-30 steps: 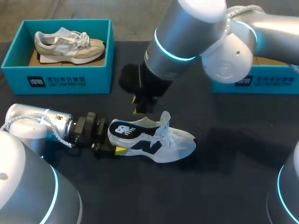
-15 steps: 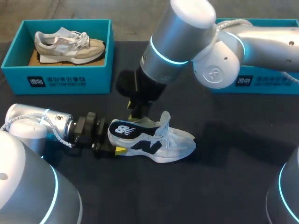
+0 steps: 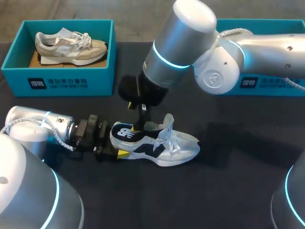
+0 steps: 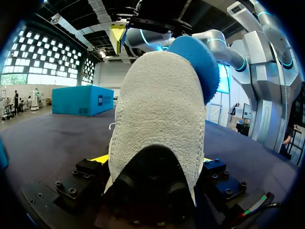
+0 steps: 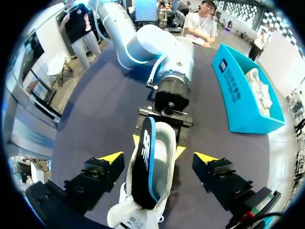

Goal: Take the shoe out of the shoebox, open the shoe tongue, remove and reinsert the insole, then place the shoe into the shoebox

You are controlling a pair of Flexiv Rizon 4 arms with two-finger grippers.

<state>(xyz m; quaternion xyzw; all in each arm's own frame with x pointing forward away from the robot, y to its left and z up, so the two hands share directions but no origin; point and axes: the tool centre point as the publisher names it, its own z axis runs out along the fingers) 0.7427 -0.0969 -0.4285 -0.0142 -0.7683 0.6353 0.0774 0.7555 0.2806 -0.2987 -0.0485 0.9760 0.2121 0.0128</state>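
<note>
A white shoe (image 3: 164,145) with dark side marks lies on the black table, toe to the right. Its dark insole (image 3: 129,133), blue-edged with a white logo, stands on edge, partly out of the shoe's opening (image 5: 148,162). My left gripper (image 3: 112,151) comes in level from the left and is shut on the shoe's heel (image 4: 157,119), one yellow tip on each side. My right gripper (image 3: 138,114) hangs just above the heel opening. In the right wrist view it (image 5: 158,157) stands open, its fingers wide on either side of the insole and clear of it.
A teal shoebox (image 3: 62,81) at the back left holds a beige shoe (image 3: 71,45). A second teal shoebox (image 3: 267,86) sits at the back right, mostly hidden behind my right arm. Bare black table lies in front of the white shoe.
My right gripper has shifted left and down toward the heel opening, and its fingers have spread wide. The shoe, the insole and my left arm have stayed put.
</note>
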